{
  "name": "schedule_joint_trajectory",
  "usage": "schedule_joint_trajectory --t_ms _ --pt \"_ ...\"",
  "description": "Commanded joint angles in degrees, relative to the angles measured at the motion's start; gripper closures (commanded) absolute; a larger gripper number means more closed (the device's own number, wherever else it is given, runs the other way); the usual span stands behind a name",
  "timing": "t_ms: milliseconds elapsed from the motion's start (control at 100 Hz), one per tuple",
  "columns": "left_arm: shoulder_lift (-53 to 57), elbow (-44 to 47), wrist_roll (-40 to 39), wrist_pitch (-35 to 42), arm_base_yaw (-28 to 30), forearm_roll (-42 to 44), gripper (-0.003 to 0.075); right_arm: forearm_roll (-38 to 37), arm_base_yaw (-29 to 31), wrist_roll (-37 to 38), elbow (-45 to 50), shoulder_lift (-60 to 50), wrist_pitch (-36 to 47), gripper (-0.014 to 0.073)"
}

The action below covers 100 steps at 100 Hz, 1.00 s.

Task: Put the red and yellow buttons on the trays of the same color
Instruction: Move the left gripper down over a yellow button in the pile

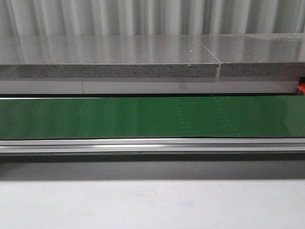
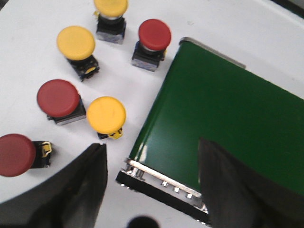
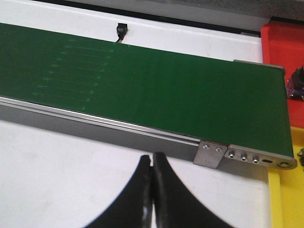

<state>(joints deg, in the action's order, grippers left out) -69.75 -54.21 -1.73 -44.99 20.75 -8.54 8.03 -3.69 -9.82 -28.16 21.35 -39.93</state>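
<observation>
Buttons (image 2: 106, 115) crowd beside belt end (image 2: 161, 183) under released left end effector (image 2: 152, 190); right end effector (image 3: 152, 190) clenched empty.

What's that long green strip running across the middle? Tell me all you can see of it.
The green belt looks like a smooth, slightly glossy conveyor band lying flat across the white table. A silver metal rail edges its near side, with a bolted end bracket. Nothing sits on it. Red and yellow buttons stand beside one end, coloured trays beside the other.
</observation>
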Motion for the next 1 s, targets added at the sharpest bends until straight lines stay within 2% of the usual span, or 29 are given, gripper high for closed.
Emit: schedule_joint_trajectory --t_ms 0,280,570,700,990 --pt "-0.53 -2.03 -0.61 0.75 2.33 -1.74 0.0300 -0.18 -0.08 -0.66 -1.39 0.21 3.53 0.0662" --pt "-8.54 -4.32 -0.61 -0.56 5.53 -4.58 0.0293 -0.18 -0.08 -0.66 -1.39 0.21 3.53 0.0662" --pt "-15.33 -8.47 -0.61 -3.93 5.65 -7.69 0.0182 -0.18 -0.08 -0.66 -1.39 0.21 3.53 0.0662" --pt "-17.96 -9.79 -0.89 -7.54 5.65 -9.05 0.0171 -0.18 -0.08 -0.66 -1.39 0.21 3.53 0.0662" --pt "-21.84 -9.77 -9.16 -7.37 5.65 -9.57 0.0173 -0.18 -0.08 -0.66 -1.39 0.21 3.53 0.0662"
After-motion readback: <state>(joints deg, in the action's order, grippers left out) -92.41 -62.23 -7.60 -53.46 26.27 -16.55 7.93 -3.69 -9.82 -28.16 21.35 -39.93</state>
